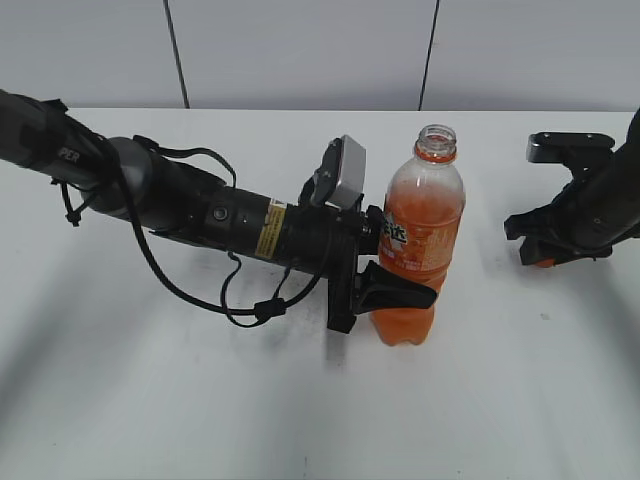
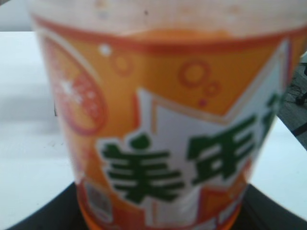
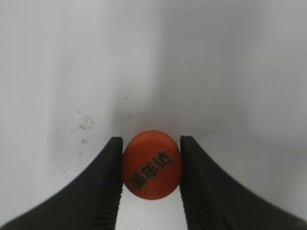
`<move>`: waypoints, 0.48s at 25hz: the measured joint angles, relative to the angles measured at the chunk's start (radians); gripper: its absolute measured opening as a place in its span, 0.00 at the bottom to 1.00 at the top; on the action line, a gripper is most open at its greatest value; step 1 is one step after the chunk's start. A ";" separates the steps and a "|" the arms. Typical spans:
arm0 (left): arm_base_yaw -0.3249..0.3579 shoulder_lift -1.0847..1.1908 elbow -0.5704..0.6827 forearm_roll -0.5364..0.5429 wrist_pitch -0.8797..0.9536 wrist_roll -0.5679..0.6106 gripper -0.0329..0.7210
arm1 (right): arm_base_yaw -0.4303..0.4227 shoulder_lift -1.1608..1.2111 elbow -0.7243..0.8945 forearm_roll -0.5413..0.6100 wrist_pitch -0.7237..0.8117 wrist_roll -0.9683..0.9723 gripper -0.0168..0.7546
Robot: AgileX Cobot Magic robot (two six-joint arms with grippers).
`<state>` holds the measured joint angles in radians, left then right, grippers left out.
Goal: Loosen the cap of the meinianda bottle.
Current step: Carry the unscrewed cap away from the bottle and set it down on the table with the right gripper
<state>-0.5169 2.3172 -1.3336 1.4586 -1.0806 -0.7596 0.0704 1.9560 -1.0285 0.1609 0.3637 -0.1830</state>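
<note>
The meinianda bottle [image 1: 424, 195] stands upright at mid-table, part full of orange drink, and its mouth is open with no cap on it. My left gripper [image 1: 400, 265] is shut on the bottle at its label and lower body. The label [image 2: 163, 143] fills the left wrist view, with dark jaw parts at the bottom corners. The orange cap [image 3: 151, 165], with dark characters on its top, sits between the jaws of my right gripper [image 3: 151, 140], which is shut on it. That gripper [image 1: 545, 257] is low over the table at the right, apart from the bottle.
The white table [image 1: 300, 400] stretches around the bottle. The left arm with its looping black cables [image 1: 240, 300] lies across the left half. A grey panelled wall [image 1: 300, 50] stands behind the table's far edge.
</note>
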 joint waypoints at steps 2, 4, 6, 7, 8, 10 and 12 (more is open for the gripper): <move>0.000 0.000 0.000 -0.006 -0.001 0.000 0.57 | 0.000 0.013 0.000 0.003 -0.012 0.001 0.37; 0.000 0.000 0.000 -0.006 -0.001 -0.001 0.57 | 0.000 0.021 0.000 0.005 -0.028 0.001 0.37; 0.000 0.000 0.000 -0.007 -0.001 -0.001 0.57 | 0.000 0.024 0.000 0.006 -0.038 0.001 0.37; 0.000 0.000 0.000 -0.007 -0.001 -0.001 0.57 | 0.000 0.024 0.000 0.006 -0.043 0.001 0.37; 0.000 0.000 0.000 -0.007 -0.001 -0.001 0.57 | 0.000 0.024 0.000 0.006 -0.045 0.001 0.38; 0.000 0.000 0.000 -0.007 -0.001 -0.001 0.57 | 0.000 0.024 0.000 0.006 -0.047 0.001 0.42; 0.000 0.000 0.000 -0.007 -0.001 -0.001 0.57 | 0.000 0.024 0.000 0.009 -0.047 0.001 0.51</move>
<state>-0.5169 2.3172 -1.3336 1.4520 -1.0814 -0.7606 0.0704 1.9798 -1.0285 0.1703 0.3166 -0.1822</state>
